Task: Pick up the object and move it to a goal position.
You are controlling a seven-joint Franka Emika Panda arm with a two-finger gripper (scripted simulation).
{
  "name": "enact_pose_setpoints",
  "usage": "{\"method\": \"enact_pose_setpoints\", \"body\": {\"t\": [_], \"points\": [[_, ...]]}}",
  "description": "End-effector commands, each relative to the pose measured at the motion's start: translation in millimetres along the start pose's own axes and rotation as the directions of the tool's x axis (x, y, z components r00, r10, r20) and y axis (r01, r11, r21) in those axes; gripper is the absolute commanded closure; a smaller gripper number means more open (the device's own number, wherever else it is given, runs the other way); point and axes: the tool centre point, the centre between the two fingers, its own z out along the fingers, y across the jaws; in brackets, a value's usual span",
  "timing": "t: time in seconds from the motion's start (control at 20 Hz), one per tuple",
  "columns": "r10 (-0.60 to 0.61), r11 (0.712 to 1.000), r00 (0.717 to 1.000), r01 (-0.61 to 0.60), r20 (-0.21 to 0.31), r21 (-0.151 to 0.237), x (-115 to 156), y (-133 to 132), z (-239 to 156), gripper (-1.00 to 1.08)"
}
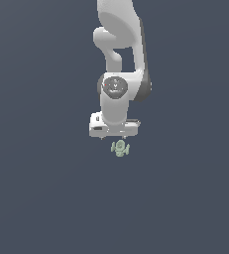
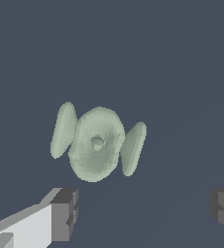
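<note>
Tool [image 1: 115, 135] spread, pointing down above object [image 1: 120, 148].

Surface: we record one plain, dark slate-blue ground [image 1: 41, 198], uniform in tone, unmarked, filling both views with no visible edge or seam.

Item lying on it: we count one, the object [image 1: 120, 148], a tiny pale green lumpy piece. In the wrist view the object [image 2: 96, 144] shows a rounded centre with a small dimple in the middle and a flattened lobe on each side. The ground around the object is the same even slate-blue on every side.
</note>
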Motion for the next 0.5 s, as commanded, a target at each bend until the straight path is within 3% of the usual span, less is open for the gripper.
{"method": "enact_pose_setpoints", "body": {"t": [0.0, 0.45], "points": [[0.000, 1.000, 1.000, 0.000, 0.000, 0.000, 0.0, 0.0, 0.0, -0.92], [-0.017, 1.000, 1.000, 0.018, -0.010, 0.013, 3.2, 2.4, -2.2, -0.92]]}}
